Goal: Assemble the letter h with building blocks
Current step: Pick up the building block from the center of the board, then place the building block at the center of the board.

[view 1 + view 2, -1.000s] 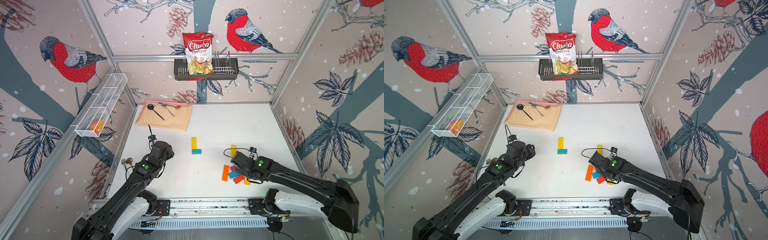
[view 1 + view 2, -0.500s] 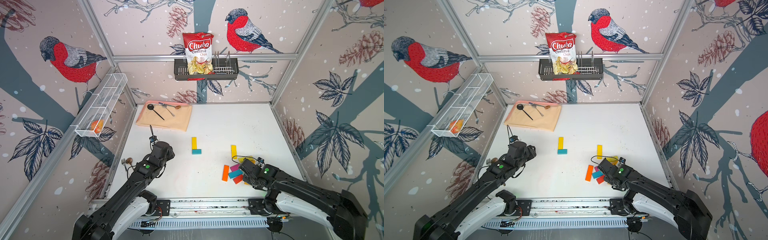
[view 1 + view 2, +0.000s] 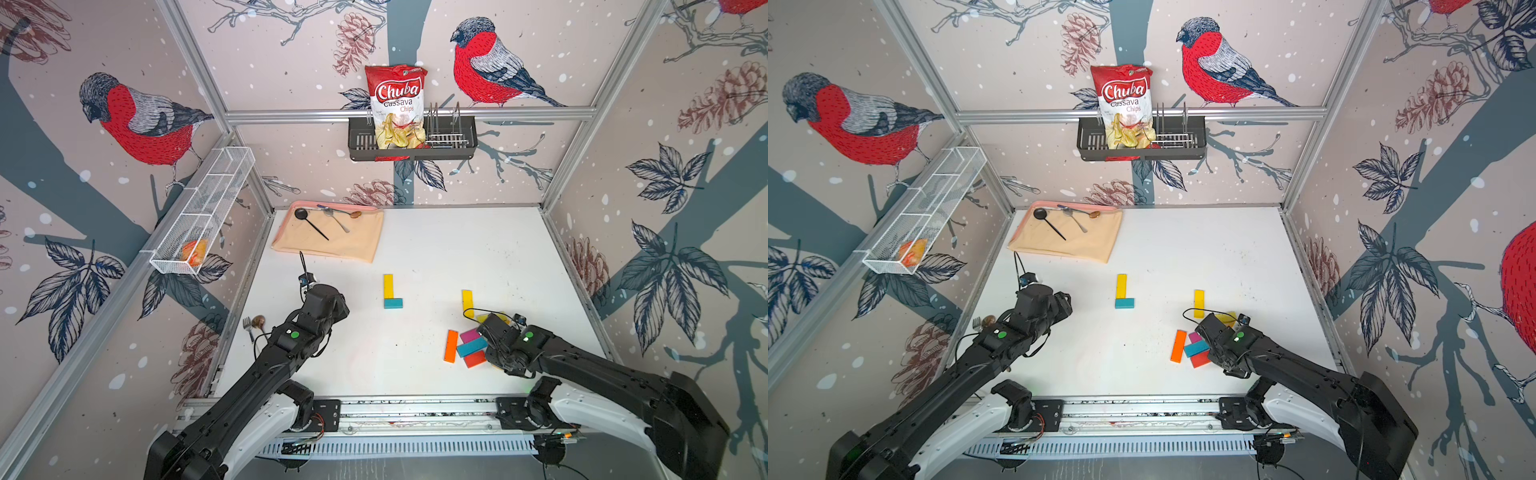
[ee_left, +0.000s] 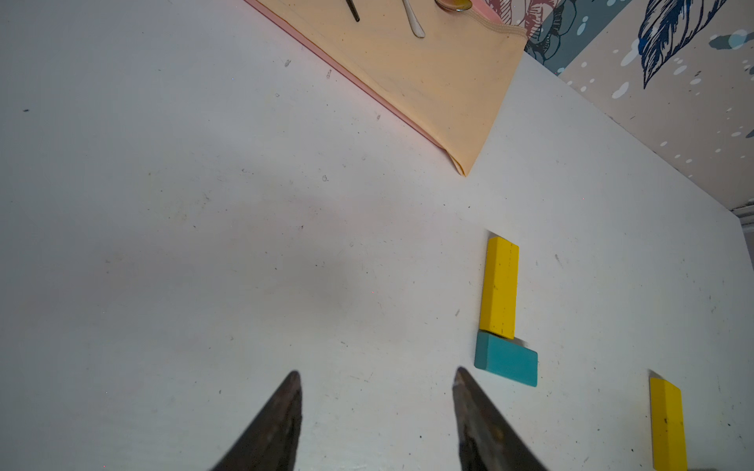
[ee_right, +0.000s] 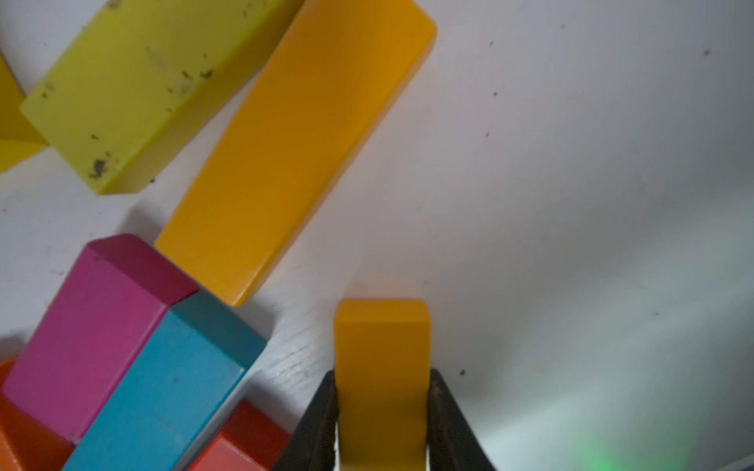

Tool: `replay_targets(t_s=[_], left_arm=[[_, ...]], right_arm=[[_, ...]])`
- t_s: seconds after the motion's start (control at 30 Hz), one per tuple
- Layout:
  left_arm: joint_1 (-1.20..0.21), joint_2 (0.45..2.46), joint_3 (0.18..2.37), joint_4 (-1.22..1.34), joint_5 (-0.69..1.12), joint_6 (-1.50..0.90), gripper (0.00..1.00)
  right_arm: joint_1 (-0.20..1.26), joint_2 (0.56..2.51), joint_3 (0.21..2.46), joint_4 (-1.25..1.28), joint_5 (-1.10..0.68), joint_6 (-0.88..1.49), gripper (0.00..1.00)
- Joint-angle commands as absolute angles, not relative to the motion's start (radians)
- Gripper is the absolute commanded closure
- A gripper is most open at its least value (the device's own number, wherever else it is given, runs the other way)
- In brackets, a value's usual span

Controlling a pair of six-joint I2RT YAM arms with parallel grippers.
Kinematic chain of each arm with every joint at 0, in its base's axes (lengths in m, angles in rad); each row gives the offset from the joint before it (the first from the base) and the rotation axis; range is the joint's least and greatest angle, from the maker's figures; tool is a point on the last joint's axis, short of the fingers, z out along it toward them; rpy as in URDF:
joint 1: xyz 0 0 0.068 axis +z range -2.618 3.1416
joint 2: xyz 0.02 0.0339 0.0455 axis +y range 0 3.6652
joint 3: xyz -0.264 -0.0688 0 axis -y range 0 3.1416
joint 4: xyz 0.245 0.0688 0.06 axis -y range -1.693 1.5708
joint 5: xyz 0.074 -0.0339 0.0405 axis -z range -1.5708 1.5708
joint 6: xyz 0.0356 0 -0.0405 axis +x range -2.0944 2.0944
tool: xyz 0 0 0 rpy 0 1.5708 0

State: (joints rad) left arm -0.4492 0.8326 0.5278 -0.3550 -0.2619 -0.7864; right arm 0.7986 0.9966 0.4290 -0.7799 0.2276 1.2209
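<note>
A: The right claw (image 5: 381, 377) has swung back to the pile (image 3: 471, 346) and is clenched on an amber block (image 5: 381, 338) at its edge, gripping the long sides, square for carrying.
B: The left claw (image 4: 377, 373) hangs spread and empty, clear of the h's start: yellow block (image 4: 498, 285) touching teal block (image 4: 506, 359), mid-bench (image 4: 204, 204).

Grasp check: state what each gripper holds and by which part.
The right gripper pinches an amber block across its width; left gripper holds nothing.
</note>
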Motion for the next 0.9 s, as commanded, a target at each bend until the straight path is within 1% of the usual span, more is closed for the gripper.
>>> replay_targets(t_s=[0.0, 0.13, 0.23, 0.33, 0.47, 0.57, 0.67, 0.7, 0.73, 0.77, 0.8, 0.87], left_arm=[[-0.448, 0.832, 0.528, -0.345, -0.258, -0.789, 0.42], [-0.448, 0.830, 0.529, -0.344, -0.257, -0.790, 0.42], [-0.448, 0.835, 0.530, -0.340, -0.252, -0.799, 0.41], [-0.448, 0.844, 0.519, -0.325, -0.235, -0.813, 0.41], [-0.448, 0.864, 0.514, -0.316, -0.208, -0.836, 0.41], [-0.447, 0.864, 0.507, -0.317, -0.192, -0.842, 0.41], [-0.444, 0.865, 0.501, -0.323, -0.178, -0.847, 0.41], [-0.445, 0.865, 0.499, -0.324, -0.175, -0.848, 0.41], [-0.445, 0.864, 0.496, -0.325, -0.174, -0.852, 0.41], [-0.445, 0.863, 0.490, -0.325, -0.173, -0.854, 0.41], [-0.445, 0.861, 0.488, -0.325, -0.173, -0.856, 0.41], [-0.444, 0.862, 0.483, -0.321, -0.172, -0.859, 0.41]], right_arm=[[0.801, 0.968, 0.469, -0.858, 0.267, 1.254, 0.71], [0.817, 0.968, 0.572, -0.921, 0.303, 1.236, 0.72], [0.901, 1.055, 0.695, -0.939, 0.357, 1.218, 0.72], [0.972, 1.237, 0.821, -0.851, 0.335, 1.127, 0.71], [1.022, 1.549, 1.034, -0.736, 0.297, 0.991, 0.73], [1.021, 1.736, 1.169, -0.695, 0.288, 0.907, 0.74], [1.013, 1.846, 1.229, -0.635, 0.247, 0.853, 0.73], [1.012, 1.868, 1.239, -0.622, 0.235, 0.842, 0.69], [1.014, 1.889, 1.253, -0.621, 0.230, 0.838, 0.61], [1.017, 1.900, 1.260, -0.626, 0.234, 0.836, 0.50], [1.021, 1.904, 1.259, -0.626, 0.237, 0.836, 0.41], [1.029, 1.894, 1.237, -0.621, 0.237, 0.842, 0.30]])
